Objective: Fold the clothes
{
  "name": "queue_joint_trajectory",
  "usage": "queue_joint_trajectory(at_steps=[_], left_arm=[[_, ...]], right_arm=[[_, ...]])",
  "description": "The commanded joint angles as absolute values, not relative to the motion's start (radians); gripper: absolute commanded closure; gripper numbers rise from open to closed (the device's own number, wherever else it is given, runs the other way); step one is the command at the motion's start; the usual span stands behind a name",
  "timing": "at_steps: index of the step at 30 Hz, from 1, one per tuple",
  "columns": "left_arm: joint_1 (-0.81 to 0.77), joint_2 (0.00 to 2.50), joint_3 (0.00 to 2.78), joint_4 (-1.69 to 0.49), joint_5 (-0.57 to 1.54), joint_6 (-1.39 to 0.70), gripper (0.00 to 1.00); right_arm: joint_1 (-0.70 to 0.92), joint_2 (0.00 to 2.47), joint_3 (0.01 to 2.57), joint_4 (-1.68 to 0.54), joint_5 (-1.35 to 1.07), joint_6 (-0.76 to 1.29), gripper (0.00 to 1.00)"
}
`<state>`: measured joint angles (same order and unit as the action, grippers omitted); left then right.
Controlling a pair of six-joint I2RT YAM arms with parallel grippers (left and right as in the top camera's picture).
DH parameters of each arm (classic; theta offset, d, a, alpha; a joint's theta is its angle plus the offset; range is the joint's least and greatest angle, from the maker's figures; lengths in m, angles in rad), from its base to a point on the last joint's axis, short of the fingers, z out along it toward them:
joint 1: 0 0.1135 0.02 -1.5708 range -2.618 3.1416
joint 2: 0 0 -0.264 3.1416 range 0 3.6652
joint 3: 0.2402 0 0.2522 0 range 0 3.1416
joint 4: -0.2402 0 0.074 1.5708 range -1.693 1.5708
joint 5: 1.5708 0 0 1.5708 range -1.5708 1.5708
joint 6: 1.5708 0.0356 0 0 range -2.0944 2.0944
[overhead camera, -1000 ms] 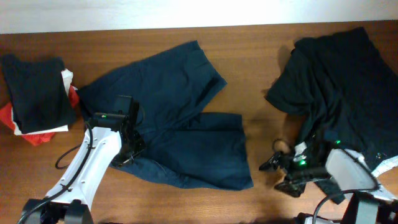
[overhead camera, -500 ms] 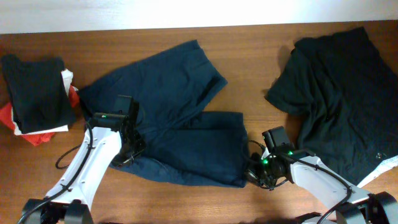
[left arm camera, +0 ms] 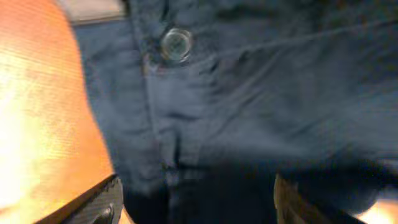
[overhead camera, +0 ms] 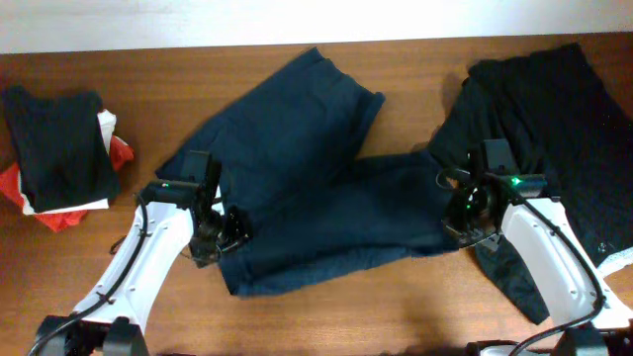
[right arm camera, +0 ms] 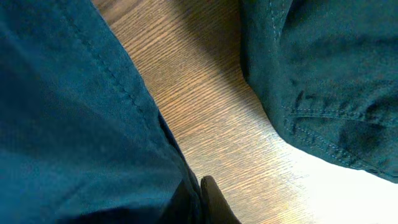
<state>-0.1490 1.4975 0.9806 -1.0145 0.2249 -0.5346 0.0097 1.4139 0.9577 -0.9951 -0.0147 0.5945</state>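
On table: shorts (overhead camera: 316,193) | left fingers (overhead camera: 226,235) release waistband | right fingers (overhead camera: 457,220) clamp hem

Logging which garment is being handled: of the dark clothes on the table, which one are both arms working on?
The navy-blue shorts spread at the table's middle; the left tool and right tool sit at its opposite ends.

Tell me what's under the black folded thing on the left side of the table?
Under the black folded garment peek a white layer and something red. Most of both is covered, so their kind stays hidden.
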Motion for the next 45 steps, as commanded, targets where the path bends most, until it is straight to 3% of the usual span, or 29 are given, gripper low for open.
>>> queue_joint_trajectory(at_steps=[1, 6, 10, 15, 18, 25, 31, 34, 35, 36, 38, 41, 45], left_arm=[[-0.150, 1.483, 0.979, -0.947, 0.301, -0.518, 0.22], [-0.231, 1.483, 0.979, -1.138, 0.301, -0.455, 0.19], [-0.238, 1.483, 0.959, -1.249, 0.346, -0.683, 0.18], [-0.240, 1.483, 0.778, -0.892, 0.373, -0.797, 0.18], [-0.239, 1.503, 0.678, -0.673, 0.324, -0.796, 0.25], [-0.228, 1.641, 0.668, -0.459, 0.178, -0.796, 0.39], [-0.024, 1.705, 0.731, -0.211, 0.150, -0.727, 0.48], [0.023, 1.705, 0.846, -0.288, 0.196, -0.592, 0.48], [0.023, 1.705, 0.886, -0.363, 0.194, -0.536, 0.45], [0.023, 1.705, 0.925, -0.447, 0.194, -0.492, 0.37], [0.023, 1.692, 1.014, -0.687, 0.194, -0.457, 0.35], [0.023, 1.642, 1.079, -0.996, 0.194, -0.546, 0.34], [0.016, 1.576, 1.071, -1.148, 0.221, -0.720, 0.33]], right_arm=[[0.006, 1.420, 0.953, -0.999, 0.023, 0.582, 0.96], [0.006, 1.420, 0.953, -0.995, 0.024, 0.580, 0.96], [0.006, 1.420, 0.953, -0.992, 0.023, 0.580, 0.96], [0.006, 1.420, 0.953, -0.996, 0.008, 0.580, 0.96], [0.006, 1.420, 0.953, -1.002, 0.001, 0.580, 0.96], [0.006, 1.420, 0.953, -1.007, -0.046, 0.579, 0.96], [0.060, 1.420, 0.953, -0.965, -0.068, 0.581, 0.96], [0.114, 1.435, 0.953, -0.902, -0.074, 0.581, 0.95], [0.117, 1.446, 0.953, -0.900, -0.071, 0.584, 0.95], [0.117, 1.459, 0.953, -0.899, -0.066, 0.584, 0.95], [0.117, 1.483, 0.953, -0.896, -0.025, 0.583, 0.95], [0.117, 1.494, 0.953, -0.876, 0.012, 0.583, 0.94], [0.117, 1.494, 0.953, -0.867, 0.012, 0.583, 0.92]])
